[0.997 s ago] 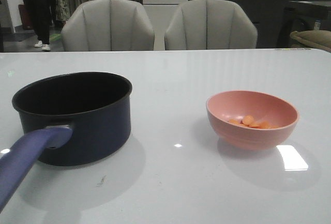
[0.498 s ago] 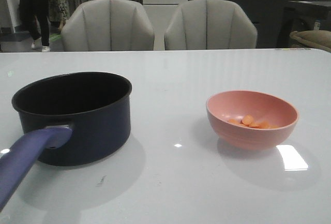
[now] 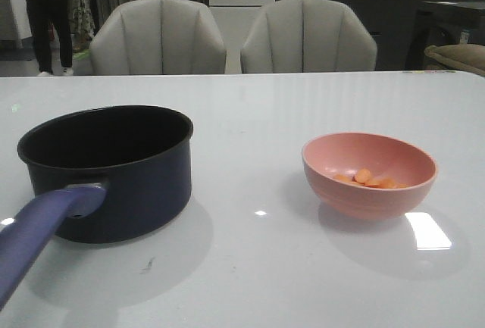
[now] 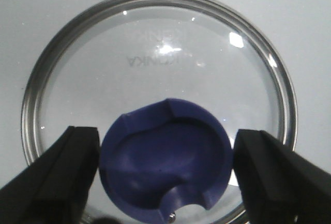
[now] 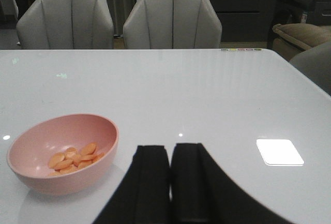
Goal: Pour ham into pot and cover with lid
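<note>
The glass lid (image 4: 155, 94) looks fragile, slick; left tool (image 4: 164, 175) gapes around its knob (image 4: 165, 162); right tool (image 5: 169, 182) closed, empty.

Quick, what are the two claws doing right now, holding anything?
Left gripper: open, its fingers either side of the purple-blue notched knob on the round glass lid with metal rim, not gripping it.
Right gripper: shut, empty, beside the pink bowl.
</note>
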Motion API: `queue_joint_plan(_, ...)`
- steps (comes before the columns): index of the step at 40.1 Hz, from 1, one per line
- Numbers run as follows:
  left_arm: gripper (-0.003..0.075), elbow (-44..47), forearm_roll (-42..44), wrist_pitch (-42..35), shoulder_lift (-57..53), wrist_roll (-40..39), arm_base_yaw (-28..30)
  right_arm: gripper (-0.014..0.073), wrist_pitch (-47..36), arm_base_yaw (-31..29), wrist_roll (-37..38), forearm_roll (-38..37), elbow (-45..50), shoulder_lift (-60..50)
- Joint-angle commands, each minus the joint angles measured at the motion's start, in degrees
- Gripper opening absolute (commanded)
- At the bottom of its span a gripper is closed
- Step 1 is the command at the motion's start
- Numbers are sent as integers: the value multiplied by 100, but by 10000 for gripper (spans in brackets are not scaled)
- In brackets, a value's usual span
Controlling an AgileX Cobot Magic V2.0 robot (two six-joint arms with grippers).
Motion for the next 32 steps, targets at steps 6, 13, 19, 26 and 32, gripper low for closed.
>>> queue_joint_plan(6,526,-136,-73,-174,-268,0,4,165,-438,-41,-13,-75,-36,-114)
queue_joint_plan(13,579,-176,-62,-152,-268,0,4,165,-438,-41,-13,-75,-36,-114)
queue_joint_plan(19,579,-402,-49,62,-371,0,4,165,-438,-41,-13,-75,-36,-114)
queue_joint_plan(26,574,-433,-25,66,-767,108,-174,165,-438,-41,-13,-75,-36,-114)
queue_joint_plan(32,574,-305,-25,7,-1237,139,-511,165,-438,-41,-13,-75,-36,-114)
